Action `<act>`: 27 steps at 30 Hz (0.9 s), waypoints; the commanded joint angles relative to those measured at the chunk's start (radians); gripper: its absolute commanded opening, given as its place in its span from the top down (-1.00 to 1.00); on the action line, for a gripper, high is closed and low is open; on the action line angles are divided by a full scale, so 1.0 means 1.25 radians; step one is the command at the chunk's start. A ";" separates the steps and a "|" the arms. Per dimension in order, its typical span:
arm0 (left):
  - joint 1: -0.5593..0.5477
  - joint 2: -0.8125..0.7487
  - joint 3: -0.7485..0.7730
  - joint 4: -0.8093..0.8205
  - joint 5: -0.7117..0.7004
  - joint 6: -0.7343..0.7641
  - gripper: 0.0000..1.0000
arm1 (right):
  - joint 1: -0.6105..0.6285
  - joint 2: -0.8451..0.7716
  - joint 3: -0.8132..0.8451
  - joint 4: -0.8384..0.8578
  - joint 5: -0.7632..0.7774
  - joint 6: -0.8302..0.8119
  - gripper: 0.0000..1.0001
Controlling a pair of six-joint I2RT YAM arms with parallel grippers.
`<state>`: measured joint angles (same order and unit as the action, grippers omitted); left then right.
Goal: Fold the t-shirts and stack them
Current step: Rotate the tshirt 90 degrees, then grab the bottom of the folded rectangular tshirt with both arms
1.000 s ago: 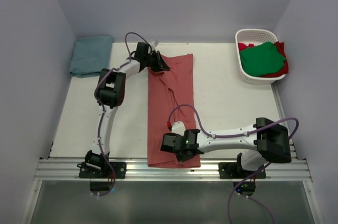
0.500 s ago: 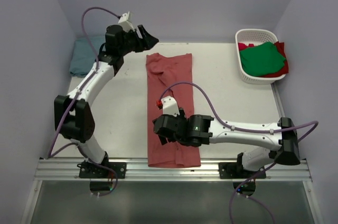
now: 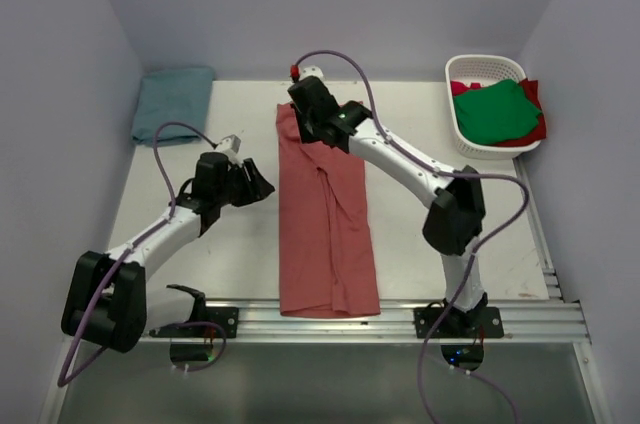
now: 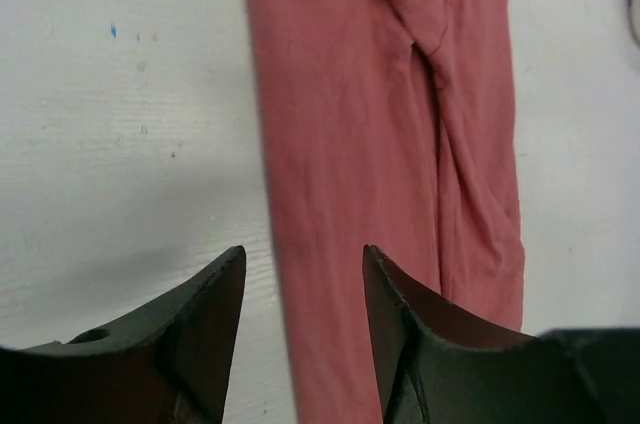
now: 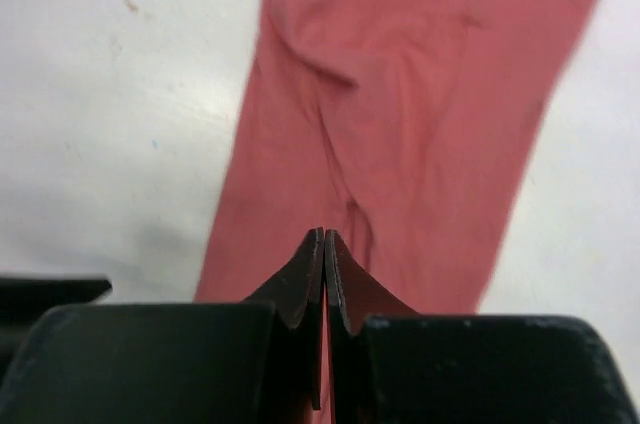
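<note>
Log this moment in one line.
brick-red t-shirt: long folded strip, flat | left fingers: open, beside it | right fingers: shut, above its far end

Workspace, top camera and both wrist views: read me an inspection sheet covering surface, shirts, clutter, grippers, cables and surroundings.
surface: white table, a few small marks.
job's things: brick-red shirt folded into a long strip mid-table; teal shirt folded at the far left corner; green shirt on a bright red shirt in the basket.
clutter: white basket, far right; nothing else seen.
grippers: left gripper open, empty, at the strip's left edge; right gripper shut over its far end.
cables: purple cables loop off both arms.
surroundings: pale walls; metal rail along the near edge.
</note>
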<state>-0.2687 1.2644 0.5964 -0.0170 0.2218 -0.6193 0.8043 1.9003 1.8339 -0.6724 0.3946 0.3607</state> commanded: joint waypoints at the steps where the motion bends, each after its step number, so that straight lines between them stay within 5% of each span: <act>1: -0.002 -0.058 -0.005 0.052 -0.019 0.030 -0.07 | -0.020 0.175 0.192 -0.057 -0.118 -0.113 1.00; 11: -0.002 -0.143 -0.105 0.052 0.003 0.013 0.07 | -0.101 0.411 0.369 -0.045 -0.306 -0.095 1.00; 20: -0.002 -0.143 -0.125 0.042 -0.002 0.016 0.09 | -0.139 0.522 0.475 -0.061 -0.312 -0.070 0.99; 27: -0.002 -0.139 -0.122 0.037 0.000 0.017 0.09 | -0.165 0.530 0.475 -0.060 -0.286 -0.071 0.77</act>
<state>-0.2695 1.1011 0.4446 0.0113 0.2245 -0.6121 0.6125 2.5523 2.3821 -0.7471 0.0338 0.2718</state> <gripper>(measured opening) 0.456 0.105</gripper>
